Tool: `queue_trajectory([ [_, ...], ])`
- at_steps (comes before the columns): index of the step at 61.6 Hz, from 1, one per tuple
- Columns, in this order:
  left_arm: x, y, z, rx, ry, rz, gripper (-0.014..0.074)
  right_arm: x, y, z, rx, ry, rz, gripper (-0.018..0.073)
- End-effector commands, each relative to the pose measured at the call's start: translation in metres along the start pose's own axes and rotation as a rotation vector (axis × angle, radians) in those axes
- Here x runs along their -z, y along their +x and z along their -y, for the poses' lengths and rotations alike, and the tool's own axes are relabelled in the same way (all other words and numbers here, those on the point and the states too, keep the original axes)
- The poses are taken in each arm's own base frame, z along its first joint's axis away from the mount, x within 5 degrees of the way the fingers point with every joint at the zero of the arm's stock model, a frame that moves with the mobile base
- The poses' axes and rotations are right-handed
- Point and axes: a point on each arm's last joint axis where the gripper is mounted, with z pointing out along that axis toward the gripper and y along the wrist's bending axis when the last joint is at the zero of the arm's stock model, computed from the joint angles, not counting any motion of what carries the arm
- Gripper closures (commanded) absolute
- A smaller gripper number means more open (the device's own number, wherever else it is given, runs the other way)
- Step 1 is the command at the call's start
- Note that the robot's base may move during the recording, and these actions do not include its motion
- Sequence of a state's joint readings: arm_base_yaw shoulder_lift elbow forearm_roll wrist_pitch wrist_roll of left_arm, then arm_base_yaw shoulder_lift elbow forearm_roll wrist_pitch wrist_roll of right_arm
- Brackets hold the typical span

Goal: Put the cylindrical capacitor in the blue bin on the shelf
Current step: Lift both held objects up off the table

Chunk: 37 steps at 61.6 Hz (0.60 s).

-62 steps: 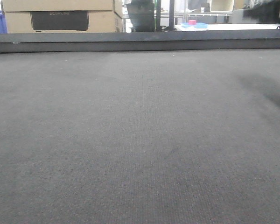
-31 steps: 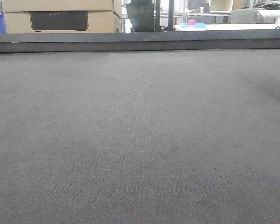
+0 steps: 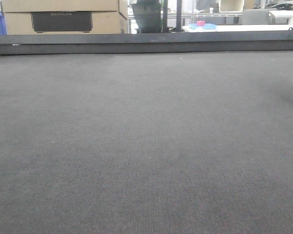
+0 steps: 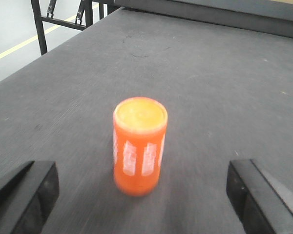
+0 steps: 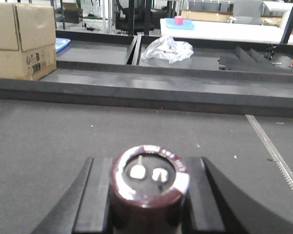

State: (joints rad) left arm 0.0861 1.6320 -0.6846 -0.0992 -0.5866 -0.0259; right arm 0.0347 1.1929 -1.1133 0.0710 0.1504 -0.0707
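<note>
Right fingers [image 5: 94, 197] closed against both sides of the cylindrical capacitor [image 5: 149, 187], capacitor upright with two terminals on top, dark grey counter [image 5: 49, 141] beyond, left fingers [image 4: 24, 195] spread wide and gripping nothing, orange cylinder [image 4: 139, 146] standing upright between them, untouched

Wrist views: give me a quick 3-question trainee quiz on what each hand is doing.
1. True or false: the right hand is shut on the capacitor.
2. The orange cylinder is: A) lying on its side; B) upright on the mat, in the gap of the open left hand; C) lifted clear of the mat.
3. Short answer: in the right wrist view, what stands at far left beyond the rail?
Key: 1 true; 2 B; 3 a cardboard box.
</note>
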Motion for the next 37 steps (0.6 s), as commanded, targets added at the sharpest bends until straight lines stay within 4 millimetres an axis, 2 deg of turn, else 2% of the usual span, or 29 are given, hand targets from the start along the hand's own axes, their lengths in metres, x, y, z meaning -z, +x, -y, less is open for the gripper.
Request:
queue_trajectory([
  [1, -0.023, -0.004, 0.001, 0.012, -0.006, 0.033, -0.0006, 0.004, -0.003, 0.001, 0.002, 0.003, 0.016, 0.0722],
  [17, -0.069, 0.008, 0.001, 0.020, -0.015, 0.009, -0.0006, 0.004, -0.002, 0.001, 0.002, 0.003, 0.012, 0.0722],
  [37, -0.089, 0.021, 0.000, 0.025, -0.023, -0.020, 0.0004, 0.004, -0.002, 0.001, 0.002, 0.003, 0.012, 0.0722],
])
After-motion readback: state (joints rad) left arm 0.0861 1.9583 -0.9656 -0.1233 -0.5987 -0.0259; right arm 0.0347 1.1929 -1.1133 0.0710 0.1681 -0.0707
